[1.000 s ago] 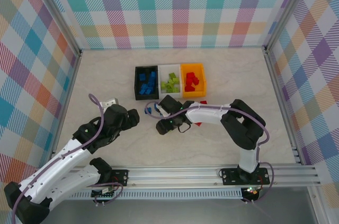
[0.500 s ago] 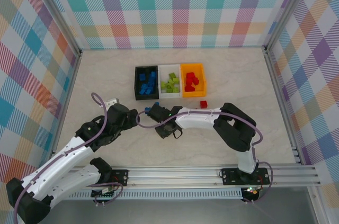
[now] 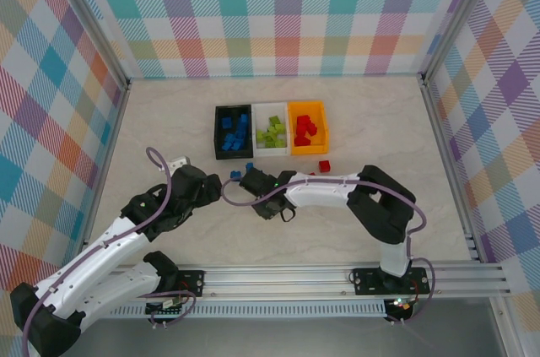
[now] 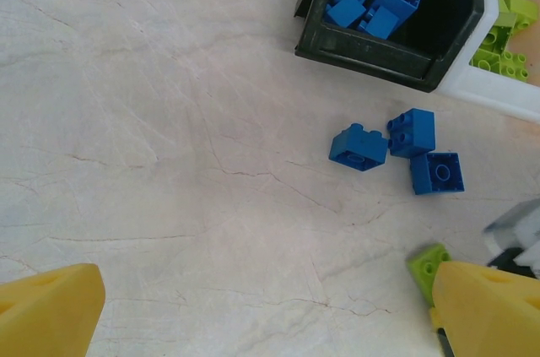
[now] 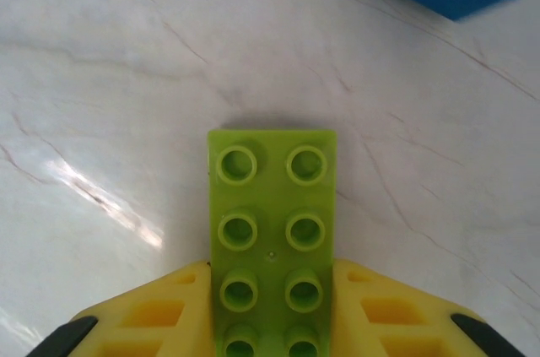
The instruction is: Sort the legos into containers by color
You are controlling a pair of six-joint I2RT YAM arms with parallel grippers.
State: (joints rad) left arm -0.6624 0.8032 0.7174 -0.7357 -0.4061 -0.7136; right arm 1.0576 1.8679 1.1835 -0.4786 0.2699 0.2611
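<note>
Your table (image 3: 169,121) is pale marbled stone, boxed in by plaid walls (image 3: 278,11). Toward the back, the black bin (image 3: 233,131), white bin (image 3: 271,129) and orange bin (image 3: 307,127) stand side by side, holding blue, green and red pieces. Three loose blue legos (image 4: 411,150) lie just in front of the black bin, and a red lego (image 3: 324,165) sits near the orange one. Your right arm (image 3: 329,188) reaches leftward, low over the table, and the right gripper (image 5: 272,289) is clamped on a lime green brick (image 5: 272,205). Your left gripper (image 4: 270,311) hangs close by, jaws wide, holding nothing.
</note>
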